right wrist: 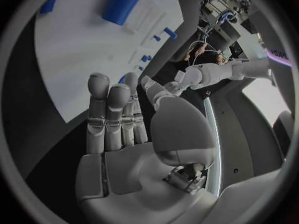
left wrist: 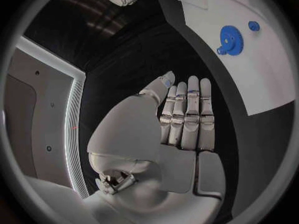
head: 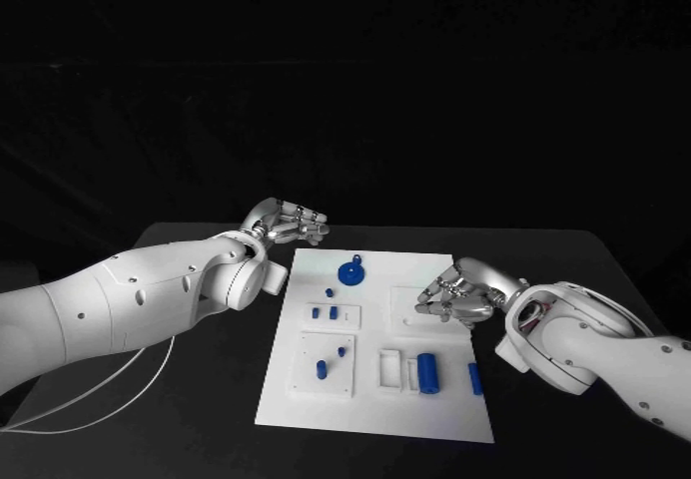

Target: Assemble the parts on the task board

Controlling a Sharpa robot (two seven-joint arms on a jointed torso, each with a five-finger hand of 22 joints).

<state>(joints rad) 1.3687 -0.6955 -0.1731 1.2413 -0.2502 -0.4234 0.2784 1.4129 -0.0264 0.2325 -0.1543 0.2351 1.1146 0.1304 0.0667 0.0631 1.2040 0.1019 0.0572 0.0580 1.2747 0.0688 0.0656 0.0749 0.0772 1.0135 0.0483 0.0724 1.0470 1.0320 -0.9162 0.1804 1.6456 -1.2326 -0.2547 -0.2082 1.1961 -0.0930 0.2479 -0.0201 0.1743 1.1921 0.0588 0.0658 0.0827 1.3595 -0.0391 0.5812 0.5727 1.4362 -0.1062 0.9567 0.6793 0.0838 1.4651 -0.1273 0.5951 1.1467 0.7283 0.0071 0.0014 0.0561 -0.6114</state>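
Board [head: 377, 399] lies mid-table [head: 576, 249]; gear [head: 351, 271] near its far end, cylinder [head: 426, 371] nearer. Wrist views show left hand [left wrist: 181, 122] and right hand [right wrist: 121, 117] flat, fingers together, seemingly holding nothing, flanking the board.

The right hand [head: 453, 296] is covering part of the task board [head: 377, 414] near its right edge; whatever is lying beneath the fingers is hidden. In the right wrist view, the circle's rim is cutting off a blue cylinder [right wrist: 124, 3]. The small blue parts [head: 326, 313] are appearing as pegs and cylinders.
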